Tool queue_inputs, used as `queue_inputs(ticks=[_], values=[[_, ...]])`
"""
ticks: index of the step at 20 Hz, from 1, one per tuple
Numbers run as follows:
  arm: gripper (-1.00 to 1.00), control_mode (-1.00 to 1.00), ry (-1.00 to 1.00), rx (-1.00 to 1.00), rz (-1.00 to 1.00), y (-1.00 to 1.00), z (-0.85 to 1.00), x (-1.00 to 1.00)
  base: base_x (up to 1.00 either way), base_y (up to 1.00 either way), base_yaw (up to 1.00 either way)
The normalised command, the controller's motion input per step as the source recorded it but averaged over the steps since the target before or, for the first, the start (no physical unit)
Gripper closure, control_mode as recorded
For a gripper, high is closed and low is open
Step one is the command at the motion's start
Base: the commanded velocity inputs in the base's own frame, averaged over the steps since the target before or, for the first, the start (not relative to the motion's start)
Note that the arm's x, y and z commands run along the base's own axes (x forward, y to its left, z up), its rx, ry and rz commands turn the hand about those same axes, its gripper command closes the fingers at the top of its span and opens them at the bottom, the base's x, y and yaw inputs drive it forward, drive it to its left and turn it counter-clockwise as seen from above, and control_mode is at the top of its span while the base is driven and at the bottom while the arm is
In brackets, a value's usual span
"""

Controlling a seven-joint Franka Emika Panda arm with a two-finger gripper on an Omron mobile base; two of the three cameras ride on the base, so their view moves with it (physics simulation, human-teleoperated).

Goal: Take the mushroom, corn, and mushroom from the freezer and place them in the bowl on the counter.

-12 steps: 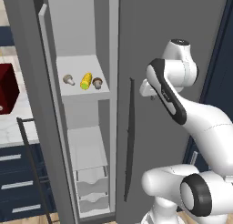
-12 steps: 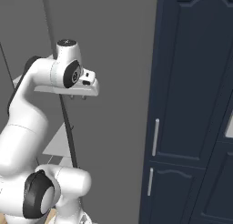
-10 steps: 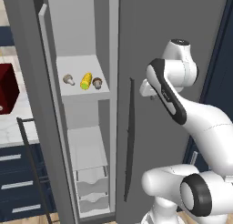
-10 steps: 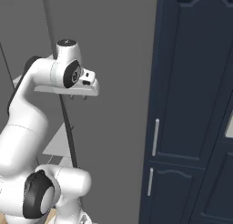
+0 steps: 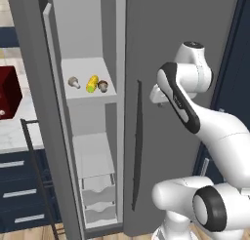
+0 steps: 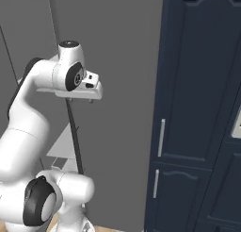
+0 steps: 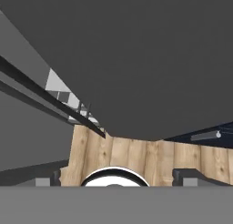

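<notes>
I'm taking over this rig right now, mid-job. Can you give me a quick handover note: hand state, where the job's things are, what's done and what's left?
Hand: open, holding nothing, pointing down at the floor in front of the shut grey door.
Freezer: door open. On its upper shelf, in a row: mushroom, corn, second mushroom.
Done: freezer opened; nothing picked yet.
Left: reach to the shelf, carry all three, one at a time, to the bowl on the counter, left of the freezer.

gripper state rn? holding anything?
Tool: open, jaws spread wide, holding nothing; it points down at the wood floor beside the freezer.
</notes>
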Motion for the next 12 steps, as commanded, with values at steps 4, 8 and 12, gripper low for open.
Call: queue_inputs(ticks=[4,8,12], values=[[-1.0,1.0,0.0,0.0,0.0,0.0,0.0,0.0,-0.31,-0.14,0.04],[-1.0,1.0,0.0,0.0,0.0,0.0,0.0,0.0,-0.49,0.0,0.11],[-1.0,1.0,0.0,0.0,0.0,0.0,0.0,0.0,-0.17,0.29,0.19]])
